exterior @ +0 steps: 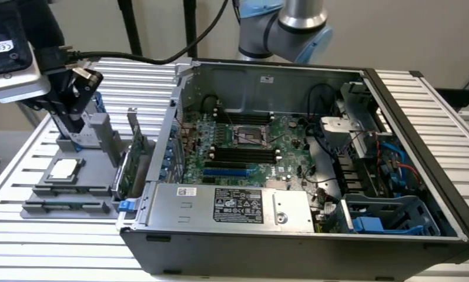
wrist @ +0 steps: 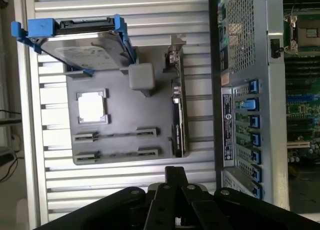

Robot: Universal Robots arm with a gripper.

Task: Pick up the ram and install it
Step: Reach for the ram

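- Looking at the slatted table (exterior: 54, 247), we see a grey holder (exterior: 97, 174) (wrist: 122, 115) near the table's edge on the exterior view's left. An open computer case (exterior: 297, 247) stands just beside it, toward the exterior view's right.
- The ram (exterior: 66, 205) sits on its long edge in the holder's slot that is nearest to the table's front edge. It shows as a thin green stick between two end clips.
- A second slot runs parallel, just behind it; we cannot tell if something is in it.
- A processor (exterior: 64, 169) (wrist: 92, 107) lies flat in a square seat of the holder, behind the two slots.
- A green expansion card (exterior: 138, 155) stands upright at the holder's side that faces the case.
- A drive in a blue frame (wrist: 80, 42) rests tilted at the holder's far end.
- The gripper (exterior: 77, 124) (wrist: 175, 176) hangs over the far part of the holder, well apart from the ram. Its fingers are pressed together and we see nothing between them.
- Inside the case the motherboard (exterior: 285, 138) lies flat, and its long black slots (exterior: 243, 155) are just beside the processor socket (exterior: 246, 136).
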